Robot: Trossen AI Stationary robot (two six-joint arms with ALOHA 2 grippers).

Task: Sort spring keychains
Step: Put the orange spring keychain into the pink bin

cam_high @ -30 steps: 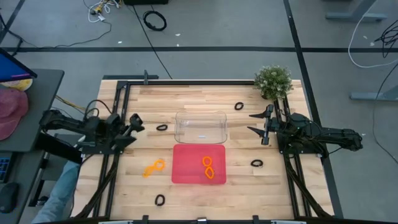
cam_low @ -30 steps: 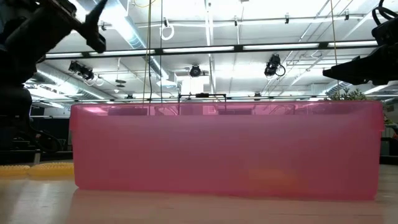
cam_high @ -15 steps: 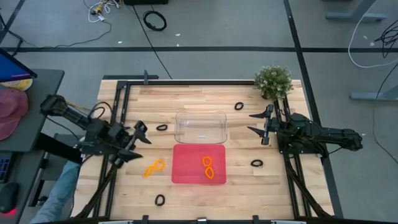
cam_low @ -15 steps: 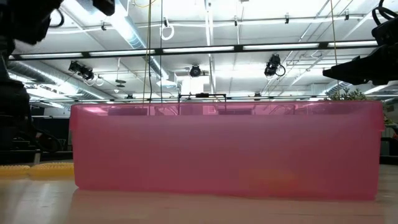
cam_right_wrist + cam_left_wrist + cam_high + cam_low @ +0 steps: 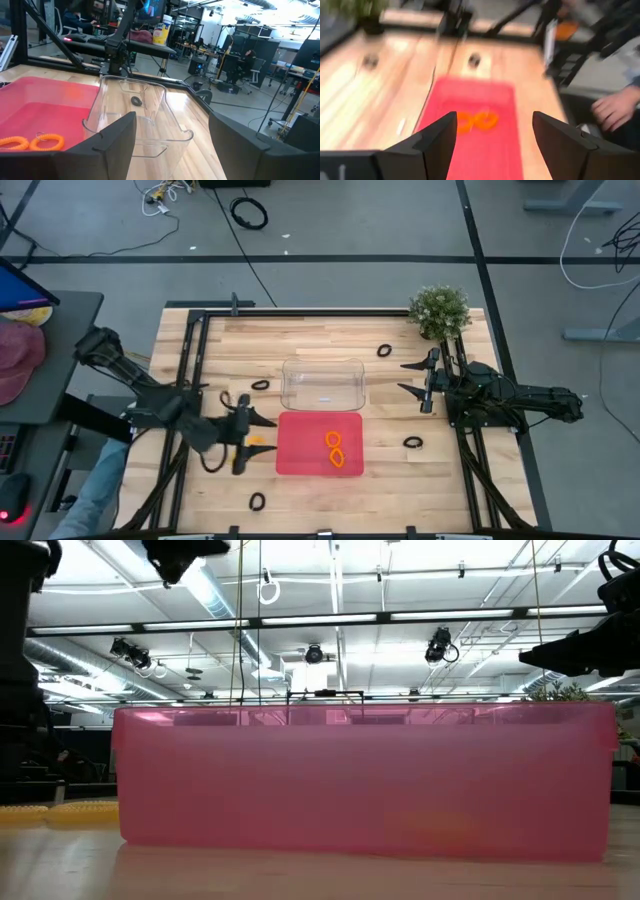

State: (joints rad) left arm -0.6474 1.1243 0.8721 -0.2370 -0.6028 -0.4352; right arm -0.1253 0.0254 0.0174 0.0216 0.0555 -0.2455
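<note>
Two joined orange spring keychains lie in the red tray; they also show in the left wrist view and the right wrist view. Another orange keychain lies on the table left of the tray, partly hidden under my left gripper, which hangs open above it. Black keychains lie at the far right, left of the clear tub, right of the tray and near the front edge. My right gripper waits open right of the clear tub.
A potted plant stands at the far right corner. A person's hand shows past the table's near edge in the left wrist view. In the low view the red tray's wall fills the middle, with both arms above it.
My left gripper has swung from the table's left edge toward the near edge and the right, ending over the orange keychain beside the red tray. It has stayed open. The keychains have not moved.
</note>
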